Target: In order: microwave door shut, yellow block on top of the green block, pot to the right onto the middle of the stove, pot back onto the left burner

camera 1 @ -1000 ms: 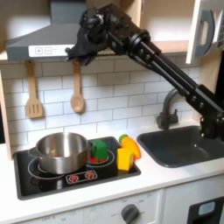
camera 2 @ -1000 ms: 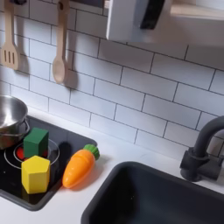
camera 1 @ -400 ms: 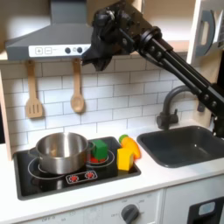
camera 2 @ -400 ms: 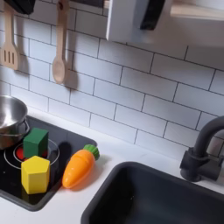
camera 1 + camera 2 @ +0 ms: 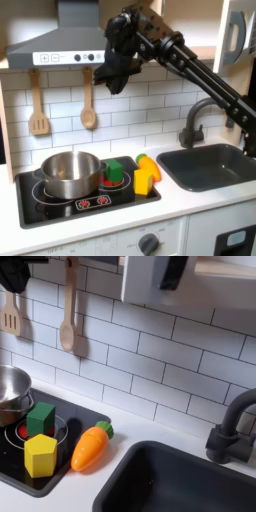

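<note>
steel is what shines below me: the pot (image 5: 68, 172) sits on the left burner (image 5: 41, 186) of the stove (image 5: 120, 199), with the green block (image 5: 114, 171) just beside it toward the first exterior view's right and the yellow block (image 5: 145, 179) next along. my claw (image 5: 106, 82) hangs high above them by the hood (image 5: 55, 45), dark against the tiles, and i cannot tell how wide it stands. the microwave door (image 5: 234, 35) shows at the upper right edge, handle facing out.

Black jointed arm (image 5: 190, 70), boxy links
</note>
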Robot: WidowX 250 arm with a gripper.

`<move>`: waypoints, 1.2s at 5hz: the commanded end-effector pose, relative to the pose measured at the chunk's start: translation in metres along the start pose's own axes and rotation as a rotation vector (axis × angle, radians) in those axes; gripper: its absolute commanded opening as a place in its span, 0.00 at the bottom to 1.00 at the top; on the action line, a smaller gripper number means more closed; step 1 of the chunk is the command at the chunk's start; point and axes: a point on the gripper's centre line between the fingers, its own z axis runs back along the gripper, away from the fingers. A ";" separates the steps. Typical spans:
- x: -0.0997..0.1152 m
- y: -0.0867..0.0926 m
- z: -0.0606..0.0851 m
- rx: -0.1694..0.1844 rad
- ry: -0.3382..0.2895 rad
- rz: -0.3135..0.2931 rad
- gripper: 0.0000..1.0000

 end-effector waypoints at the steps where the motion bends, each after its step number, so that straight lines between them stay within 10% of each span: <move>1: -0.024 -0.001 -0.013 0.034 0.114 -0.015 0.00; 6: -0.053 -0.012 0.018 0.003 0.179 -0.044 0.00</move>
